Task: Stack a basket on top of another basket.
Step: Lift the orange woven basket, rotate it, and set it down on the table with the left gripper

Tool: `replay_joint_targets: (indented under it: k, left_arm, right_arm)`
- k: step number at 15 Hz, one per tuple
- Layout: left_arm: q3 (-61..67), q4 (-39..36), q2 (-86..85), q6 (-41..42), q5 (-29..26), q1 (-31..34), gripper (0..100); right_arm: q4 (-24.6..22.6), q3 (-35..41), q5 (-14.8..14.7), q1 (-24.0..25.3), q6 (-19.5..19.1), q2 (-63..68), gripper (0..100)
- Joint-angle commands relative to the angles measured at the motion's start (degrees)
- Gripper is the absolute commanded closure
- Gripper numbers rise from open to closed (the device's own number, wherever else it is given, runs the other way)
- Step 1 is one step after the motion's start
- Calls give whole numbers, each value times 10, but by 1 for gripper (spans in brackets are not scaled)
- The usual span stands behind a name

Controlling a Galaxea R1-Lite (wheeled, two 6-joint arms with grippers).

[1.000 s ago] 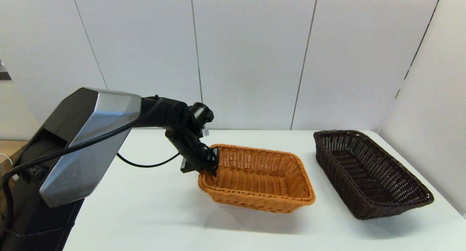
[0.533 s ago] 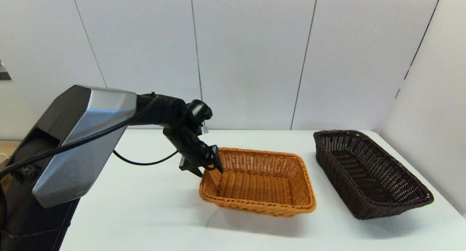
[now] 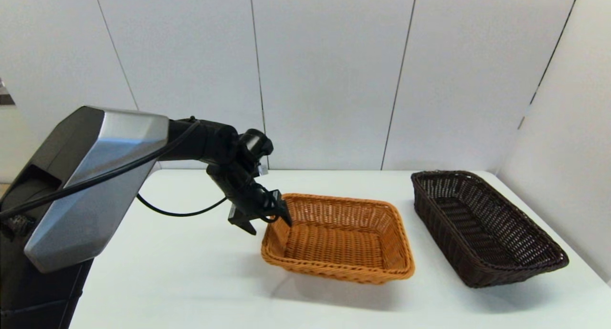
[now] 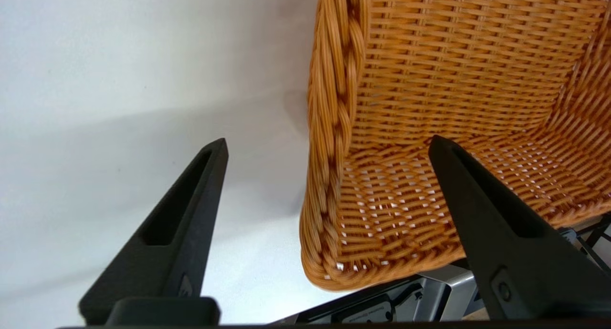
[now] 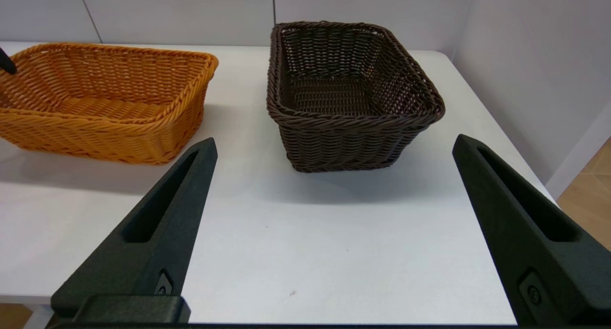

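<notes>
White wall panels behind, a white table [image 3: 191, 281] in front. The left gripper [image 3: 267, 221] is at the short end of the orange basket [image 3: 343, 238], fingers spread wide and straddling the braided rim: in the left wrist view one finger [image 4: 181, 233] sits outside over bare table, the other inside over the woven floor. Nothing is clamped, and neither finger visibly presses the wicker. That straddle looks like the set-up for pinching the rim, the stiffest part of the basket and the easiest to hold.

Out from there, the orange basket lies flat on the table. Well apart on the robot's right stands the dark brown basket [image 3: 482, 224], flat on the table, empty, untouched. Nothing is stacked yet.

The right gripper [image 5: 329, 233] is out of the head view; its wrist view shows its fingers wide apart, holding nothing, aimed at the dark brown basket across open table. It looks idle.

No brand, label or writing can be read anywhere.
</notes>
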Motion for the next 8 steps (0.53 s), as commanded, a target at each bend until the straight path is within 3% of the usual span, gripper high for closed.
replay_joint_targets:
  k: [1,8]
  left_arm:
    - [12,5,-13,-3,0,-1,0]
    - [58,3,-25,-7,1,-26,0]
  right_arm:
    - [0,0,0,0,0,0,0]
    - [0,0,0,0,0,1,0]
